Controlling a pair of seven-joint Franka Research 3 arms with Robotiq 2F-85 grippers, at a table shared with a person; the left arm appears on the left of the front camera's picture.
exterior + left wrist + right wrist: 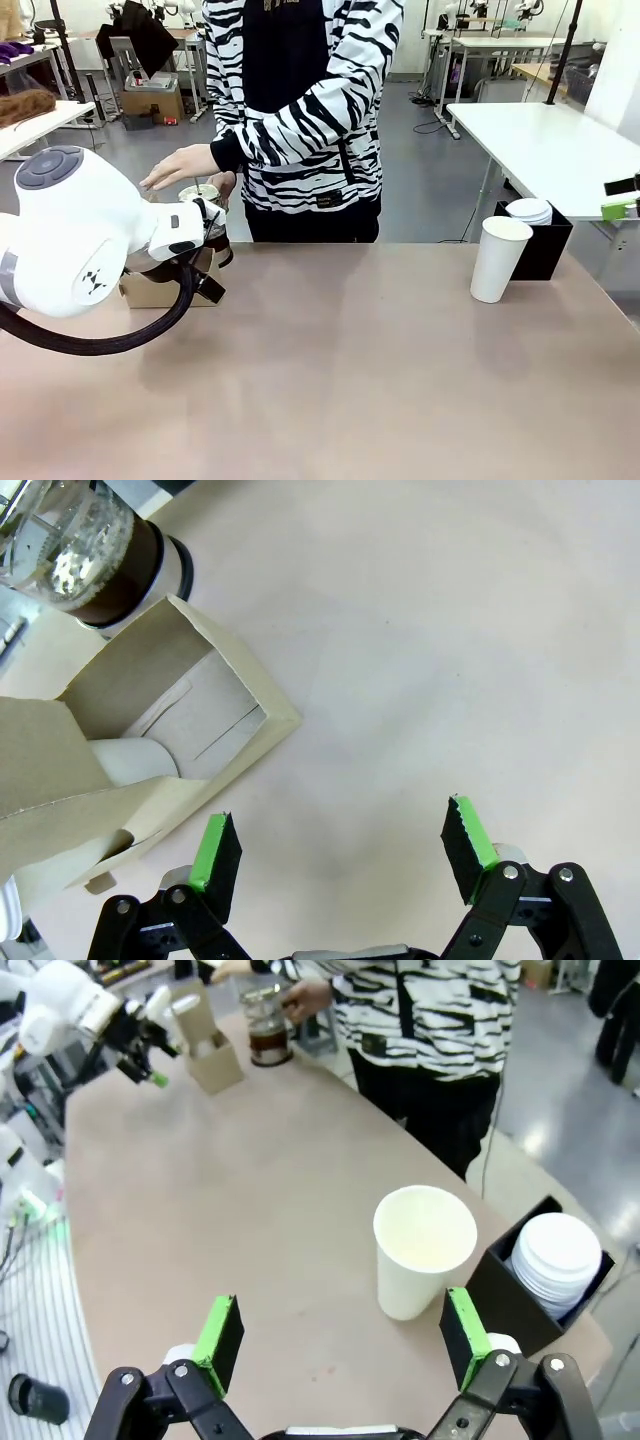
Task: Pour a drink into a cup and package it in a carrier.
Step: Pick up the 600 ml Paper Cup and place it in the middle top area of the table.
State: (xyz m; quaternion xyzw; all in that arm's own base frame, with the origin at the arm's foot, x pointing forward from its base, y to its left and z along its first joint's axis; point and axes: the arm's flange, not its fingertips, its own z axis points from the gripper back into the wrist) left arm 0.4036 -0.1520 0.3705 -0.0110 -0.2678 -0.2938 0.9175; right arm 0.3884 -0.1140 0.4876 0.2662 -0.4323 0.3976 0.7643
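As I look down the left wrist view, my left gripper [340,832] hangs just beside the carrier [110,665], over bare tabletop [420,630]. Its jaws are spread wide, with nothing between the green pads. One slot of the carrier has a white rounded shape inside it; I cannot tell what it is. Just past the carrier, on the person's side, stands the glass carafe [85,540], and the drink [128,585] shows as a dark brown band low in it. Whether the glass touches the cardboard I cannot tell.

From the front, my left arm covers most of the carrier [150,292]. The person's flat hand [180,167] is stretched out above and behind the carrier, and the other hand [305,995] is at the carafe [265,1030], which stands on the tabletop right by the carrier [205,1045].

My right gripper [340,1322] is well apart from the carrier, toward my right end of the tabletop, with its jaws as wide as they go and holding nothing. The cup [420,1255] stands upright and open-topped, also well apart from the carrier, ahead of those jaws and clear of both pads. Farther from the carrier than the cup [498,258], at the far right edge, sits a black box [550,255] holding a stack of white lids [530,210].
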